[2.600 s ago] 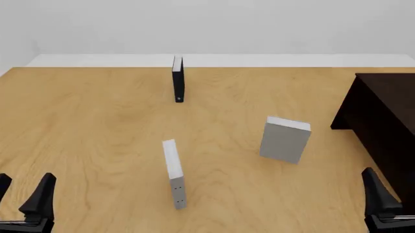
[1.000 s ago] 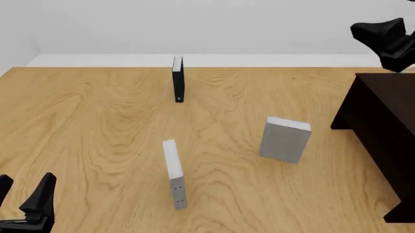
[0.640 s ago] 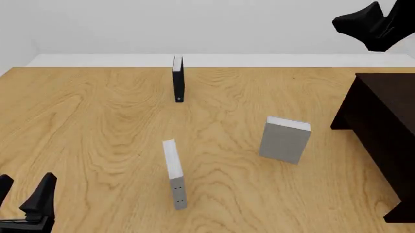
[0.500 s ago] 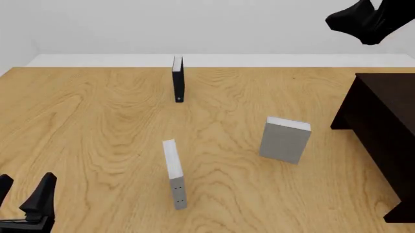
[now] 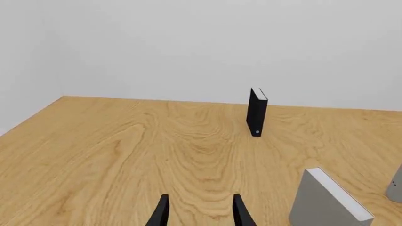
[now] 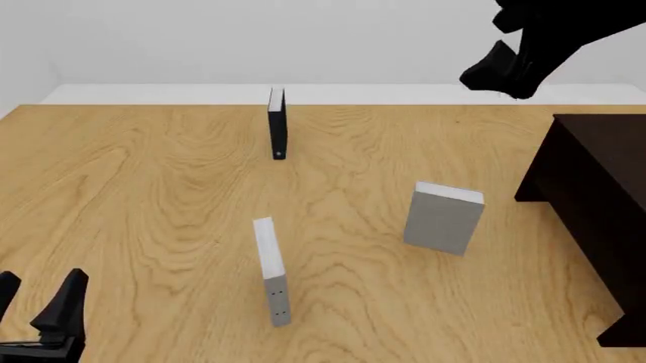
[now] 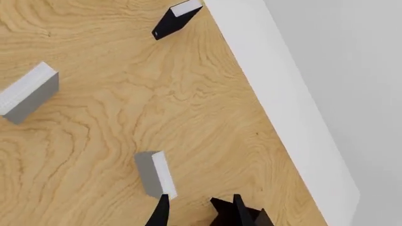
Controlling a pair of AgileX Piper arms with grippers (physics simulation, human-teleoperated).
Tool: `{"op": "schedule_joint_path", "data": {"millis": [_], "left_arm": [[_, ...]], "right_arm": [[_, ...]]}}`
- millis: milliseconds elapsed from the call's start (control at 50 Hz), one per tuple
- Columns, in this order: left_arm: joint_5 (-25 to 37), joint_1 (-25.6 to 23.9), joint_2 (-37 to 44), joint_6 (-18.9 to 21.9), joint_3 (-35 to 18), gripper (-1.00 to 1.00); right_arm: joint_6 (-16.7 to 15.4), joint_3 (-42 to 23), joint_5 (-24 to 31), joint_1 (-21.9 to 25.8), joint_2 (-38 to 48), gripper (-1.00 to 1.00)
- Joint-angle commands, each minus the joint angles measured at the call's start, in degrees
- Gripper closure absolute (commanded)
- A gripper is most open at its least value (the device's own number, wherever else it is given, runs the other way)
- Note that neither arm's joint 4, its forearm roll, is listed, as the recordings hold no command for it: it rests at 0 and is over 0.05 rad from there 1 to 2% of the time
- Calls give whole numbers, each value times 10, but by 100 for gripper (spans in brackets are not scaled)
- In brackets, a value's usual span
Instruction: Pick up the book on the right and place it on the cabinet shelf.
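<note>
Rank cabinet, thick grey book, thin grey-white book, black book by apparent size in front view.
1. Cabinet, largest though cut off by the frame edge.
2. Thick grey book.
3. Thin grey-white book.
4. Black book.

The last two look clearly different in size. The black one stands farther from the camera, so their true order is unsure.

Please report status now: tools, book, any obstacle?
Left tool open, low. Right tool open, high above table. Book upright, untouched. Path clear.
</note>
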Motion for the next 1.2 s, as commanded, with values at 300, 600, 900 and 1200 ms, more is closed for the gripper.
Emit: {"op": "schedule_joint_path", "data": {"millis": [300,600,900,1200], "left_arm": [[-1,-1,0,2,0,-100],[2,-1,-3,3,0,-100],[9,1,-11,4,0,-100],[4,4,-6,3,0,-100]], "right_arm": [[7,43,12,26,57,-100],[3,58,12,23,83,-100],[-18,66,12,14,105,-100],[-44,51,-14,-13,140,-100]]}}
